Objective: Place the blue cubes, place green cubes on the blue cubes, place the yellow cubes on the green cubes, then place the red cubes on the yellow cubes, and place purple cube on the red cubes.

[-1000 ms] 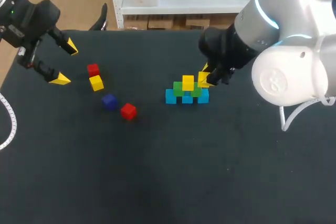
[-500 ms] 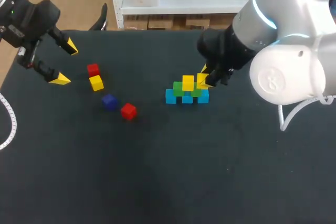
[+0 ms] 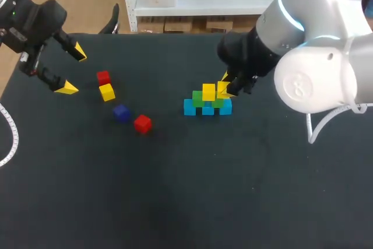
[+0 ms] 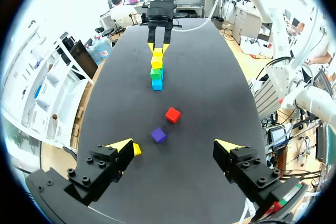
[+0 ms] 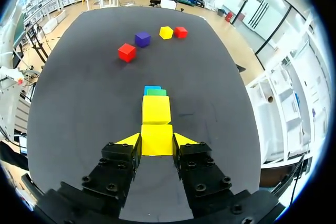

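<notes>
Found right pincer (image 5: 157, 142) clamped on held yellow cube (image 5: 157, 139) — just beside placed yellow cube (image 3: 208, 92), seemingly over the free green cube (image 3: 218, 102); left pincer (image 3: 73, 71) apart, well away — the farther arm

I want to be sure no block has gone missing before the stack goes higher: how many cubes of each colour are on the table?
blue cubes: 3
green cubes: 2
yellow cubes: 3
red cubes: 2
purple cube: 1
Total: 11
</notes>
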### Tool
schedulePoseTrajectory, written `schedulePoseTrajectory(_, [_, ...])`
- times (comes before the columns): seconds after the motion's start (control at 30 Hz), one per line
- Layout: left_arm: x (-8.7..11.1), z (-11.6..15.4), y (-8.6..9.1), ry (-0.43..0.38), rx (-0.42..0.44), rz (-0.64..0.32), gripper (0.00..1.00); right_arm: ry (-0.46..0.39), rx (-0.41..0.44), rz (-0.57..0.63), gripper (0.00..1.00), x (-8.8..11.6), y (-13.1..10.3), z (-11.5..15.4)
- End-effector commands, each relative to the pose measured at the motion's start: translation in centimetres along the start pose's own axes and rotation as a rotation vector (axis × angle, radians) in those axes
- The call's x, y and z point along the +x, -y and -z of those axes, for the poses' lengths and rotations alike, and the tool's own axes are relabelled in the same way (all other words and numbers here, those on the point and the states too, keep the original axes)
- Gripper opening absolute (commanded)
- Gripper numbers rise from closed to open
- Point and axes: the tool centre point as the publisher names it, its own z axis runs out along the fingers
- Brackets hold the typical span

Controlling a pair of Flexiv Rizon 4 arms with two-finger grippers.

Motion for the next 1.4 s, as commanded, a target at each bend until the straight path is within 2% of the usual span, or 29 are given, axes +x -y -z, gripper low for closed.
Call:
schedulePoseTrajectory(0.03, [0.1,0.02,-0.04,0.002,0.0,-0.003,1.0,0.003,-0.01,0.001,0.0,0.0,0.29,-0.1])
schedulePoseTrajectory(1.4, [0.1,0.02,-0.04,0.002,0.0,-0.003,1.0,0.006,-0.037,-0.003,0.0,0.0,0.17,-0.65])
